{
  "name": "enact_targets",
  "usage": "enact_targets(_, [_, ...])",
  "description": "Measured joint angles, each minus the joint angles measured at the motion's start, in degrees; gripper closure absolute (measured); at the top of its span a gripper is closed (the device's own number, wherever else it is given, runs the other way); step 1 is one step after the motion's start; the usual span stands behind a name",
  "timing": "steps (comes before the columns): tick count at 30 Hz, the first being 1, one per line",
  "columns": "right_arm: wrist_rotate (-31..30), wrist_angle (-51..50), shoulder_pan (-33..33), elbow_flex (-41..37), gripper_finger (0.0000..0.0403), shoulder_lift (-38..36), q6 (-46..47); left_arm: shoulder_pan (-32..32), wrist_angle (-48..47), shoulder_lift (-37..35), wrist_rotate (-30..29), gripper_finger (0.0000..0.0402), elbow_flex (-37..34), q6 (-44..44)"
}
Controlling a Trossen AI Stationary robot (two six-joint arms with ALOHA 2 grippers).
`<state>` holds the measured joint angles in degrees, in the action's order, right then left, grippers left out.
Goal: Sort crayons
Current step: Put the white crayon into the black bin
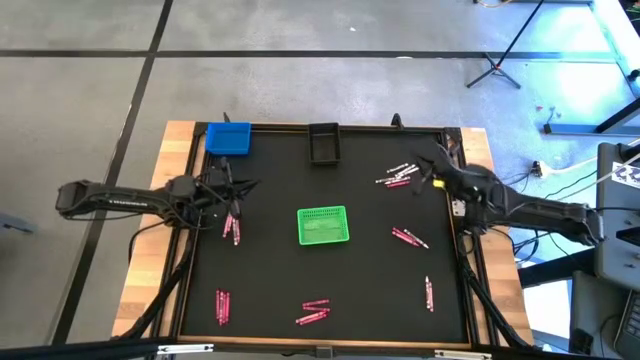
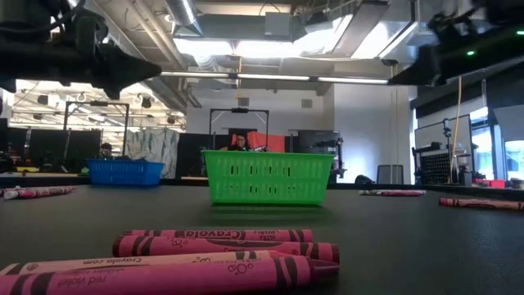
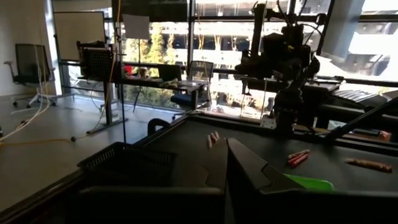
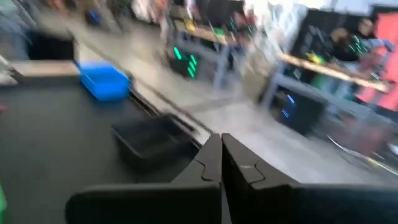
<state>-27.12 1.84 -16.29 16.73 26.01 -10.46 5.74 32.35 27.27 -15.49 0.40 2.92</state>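
Pink-red crayons lie flat on the black mat in small groups: near my left gripper (image 1: pixel 231 228), at the near left (image 1: pixel 222 306), at the near middle (image 1: pixel 313 312), by my right gripper (image 1: pixel 398 176), at the right (image 1: pixel 409 238) and at the near right (image 1: pixel 429 292). My left gripper (image 1: pixel 238 190) hovers shut above the mat's left side, pointing level; its shut fingers (image 3: pixel 227 146) hold nothing. My right gripper (image 1: pixel 428 166) hovers shut above the far right, and its fingers (image 4: pixel 221 140) hold nothing.
A green bin (image 1: pixel 323 225) stands at the mat's middle, a blue bin (image 1: pixel 228 138) at the far left corner and a black bin (image 1: pixel 323 143) at the far edge's middle. Raised rails edge the mat. Open mat lies between the crayon groups.
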Motion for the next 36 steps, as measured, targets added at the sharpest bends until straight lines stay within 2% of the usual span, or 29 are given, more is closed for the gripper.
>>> enact_targets(8, [4.90,-8.24,-13.12,12.41,0.0402,18.27,-1.86,0.00,4.29,2.44,0.10,0.0401,0.00,-1.70])
enact_targets(11, [8.61,-14.05,-16.42,17.30,0.0401,25.97,-1.88,-0.11,4.66,2.81,1.27,0.0401,0.00,-1.78])
enact_targets(16, [15.48,-24.94,-20.52,25.30,0.0368,38.38,-3.03,-0.11,4.77,2.73,1.44,0.0401,0.00,-2.01])
enact_targets(20, [20.08,-33.73,-21.77,30.73,0.0324,47.10,-5.73,-0.11,4.73,2.73,1.44,0.0401,0.00,-1.99])
enact_targets(25, [20.73,-35.77,-21.62,33.54,0.0291,54.65,-13.55,-0.11,4.77,2.73,1.41,0.0401,0.00,-2.07])
enact_targets(30, [20.77,-36.15,-21.62,34.03,0.0292,60.28,-18.71,-0.11,6.21,2.73,0.04,0.0401,0.00,-3.46])
enact_targets(36, [22.23,-35.42,-21.62,34.01,0.0304,65.03,-22.99,-0.26,5.95,2.73,1.30,0.0401,0.00,-1.60])
